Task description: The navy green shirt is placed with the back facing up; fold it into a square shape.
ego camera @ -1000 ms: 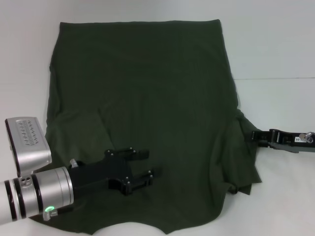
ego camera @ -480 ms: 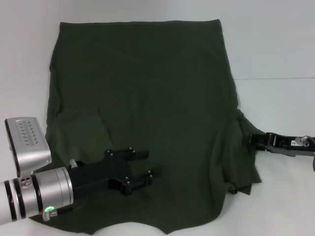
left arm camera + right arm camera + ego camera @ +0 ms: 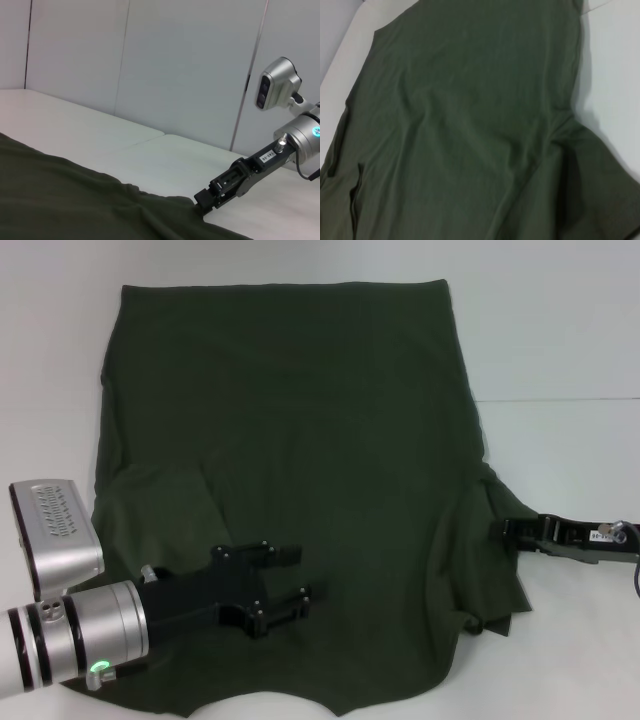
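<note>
The dark olive-green cotton shirt (image 3: 290,470) lies on the white table (image 3: 560,350). The left gripper (image 3: 300,575) hovers open above it; the right gripper (image 3: 508,530) is closing on its sleeve at the table's right edge.

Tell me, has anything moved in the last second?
Only the right gripper: it has slid a little nearer the robot along the shirt's right sleeve edge, its tips at the cloth. The left gripper has stayed open over the shirt's near left part, and the shirt lies as before.
</note>
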Robot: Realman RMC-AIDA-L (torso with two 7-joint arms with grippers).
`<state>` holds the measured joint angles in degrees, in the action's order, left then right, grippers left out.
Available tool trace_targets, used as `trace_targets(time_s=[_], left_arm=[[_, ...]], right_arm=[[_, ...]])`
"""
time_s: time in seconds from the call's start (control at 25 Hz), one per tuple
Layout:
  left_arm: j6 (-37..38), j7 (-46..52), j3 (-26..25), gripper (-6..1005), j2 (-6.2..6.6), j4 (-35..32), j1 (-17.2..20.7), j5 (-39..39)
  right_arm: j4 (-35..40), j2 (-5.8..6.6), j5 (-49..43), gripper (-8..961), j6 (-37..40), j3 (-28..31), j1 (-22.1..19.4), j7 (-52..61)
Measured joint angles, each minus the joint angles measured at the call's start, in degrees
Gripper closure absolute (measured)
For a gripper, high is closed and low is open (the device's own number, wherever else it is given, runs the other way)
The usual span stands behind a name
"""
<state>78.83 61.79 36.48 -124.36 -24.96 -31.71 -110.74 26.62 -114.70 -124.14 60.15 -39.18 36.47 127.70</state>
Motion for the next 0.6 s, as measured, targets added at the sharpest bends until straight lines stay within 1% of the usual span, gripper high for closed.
trace_targets(time_s=[0.28,0.52,0.6], left_arm=[[0.00,0.00,-0.09,438,0.00,0.00,0.13,0.00],[0.00,0.12,-0.09,438,0.00,0.00,0.16,0.00],[0.01,0.14,-0.13,438,0.00,0.00,0.16,0.00]], right_arm=[[0.03,-0.10,0.04,347,-1.07,0.05,-0.10,-0.25],[-0.18,-0.27,0.11,552,-3.22,0.19,0.19,-1.15],[-0.42,-0.31,-0.02,644,-3.58,0.09,0.42,-1.17]])
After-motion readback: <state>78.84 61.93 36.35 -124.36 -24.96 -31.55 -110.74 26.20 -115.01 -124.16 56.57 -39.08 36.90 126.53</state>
